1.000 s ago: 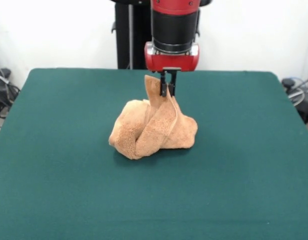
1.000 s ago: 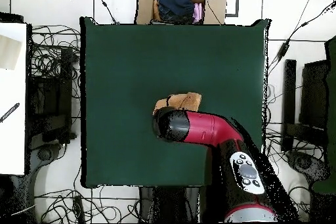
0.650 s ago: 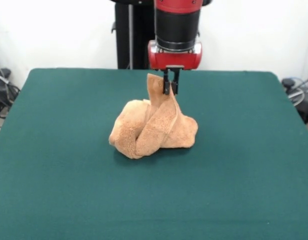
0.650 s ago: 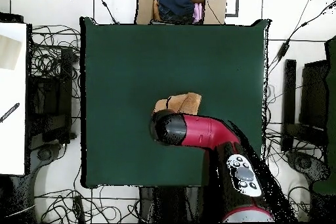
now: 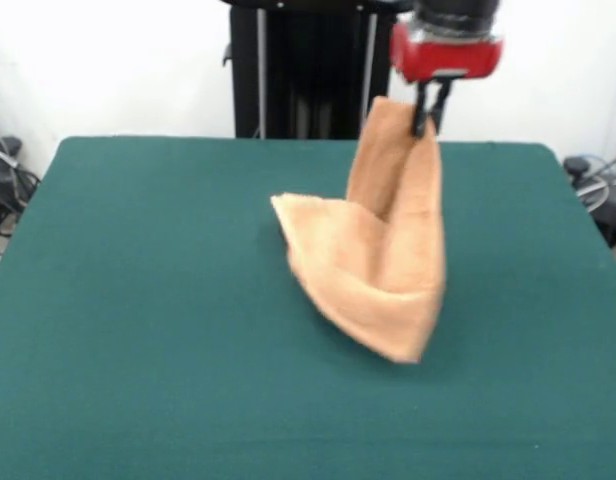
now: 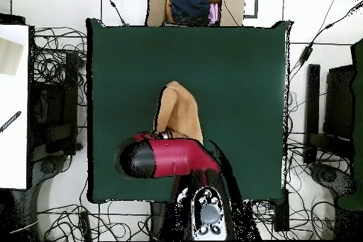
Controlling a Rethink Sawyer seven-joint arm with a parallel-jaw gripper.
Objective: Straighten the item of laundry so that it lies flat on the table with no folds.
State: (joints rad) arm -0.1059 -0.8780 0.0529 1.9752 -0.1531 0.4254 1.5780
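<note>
The gripper [image 5: 424, 112] pinches the towel [image 5: 373, 262] by one corner above the table [image 5: 138, 300]; released now, the towel could crumple into folds.

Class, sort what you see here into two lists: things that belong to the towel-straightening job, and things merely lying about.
Belongs to the job:
towel
gripper, holding its corner
green table

Lying about:
cardboard box of clothes
floor cables

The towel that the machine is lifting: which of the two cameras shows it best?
The front view. There the towel hangs in full from the pincer, which is shut on its top corner, with its lower part trailing toward the table. In the overhead view the red arm covers part of the towel, so only a tan strip shows.
</note>
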